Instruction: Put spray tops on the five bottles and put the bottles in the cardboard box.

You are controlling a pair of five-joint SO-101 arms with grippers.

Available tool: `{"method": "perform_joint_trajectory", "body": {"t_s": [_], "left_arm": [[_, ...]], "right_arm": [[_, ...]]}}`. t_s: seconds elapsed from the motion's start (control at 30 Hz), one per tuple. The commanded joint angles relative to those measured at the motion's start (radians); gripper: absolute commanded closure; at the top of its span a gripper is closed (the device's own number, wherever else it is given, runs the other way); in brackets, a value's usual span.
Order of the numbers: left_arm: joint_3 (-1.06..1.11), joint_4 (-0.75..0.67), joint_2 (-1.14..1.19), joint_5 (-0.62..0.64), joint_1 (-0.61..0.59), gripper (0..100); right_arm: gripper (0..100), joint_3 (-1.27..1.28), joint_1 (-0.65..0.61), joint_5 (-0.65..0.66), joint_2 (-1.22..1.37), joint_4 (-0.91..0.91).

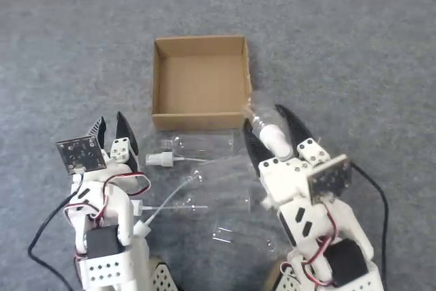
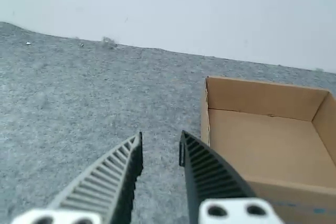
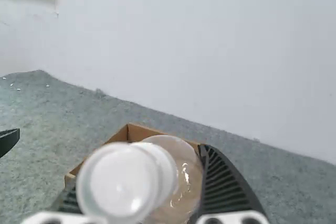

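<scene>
Your high view looks down over the table (image 1: 75,59); both wrist views sit low, facing the wall (image 2: 184,9), sharing the cardboard box (image 2: 265,98).

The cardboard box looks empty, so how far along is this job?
Nothing packed yet: the cardboard box is empty. In hand: the right gripper holds one bottle with a white top near the box. To do: clear bottles and loose spray tops lying on the carpet.
</scene>
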Motion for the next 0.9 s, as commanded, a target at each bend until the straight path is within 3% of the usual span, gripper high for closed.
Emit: {"method": "perform_joint_trajectory", "body": {"t_s": [0.0,0.87], "left_arm": [[-0.007,0.002,-0.011,-0.012,0.006,89],[-0.002,0.002,-0.009,-0.012,0.005,89]], "right_arm": [[99.3,-0.106,0.005,0.043,0.021,-0.001],[99.3,-0.736,0.004,0.031,1.047,-0.124]]}}
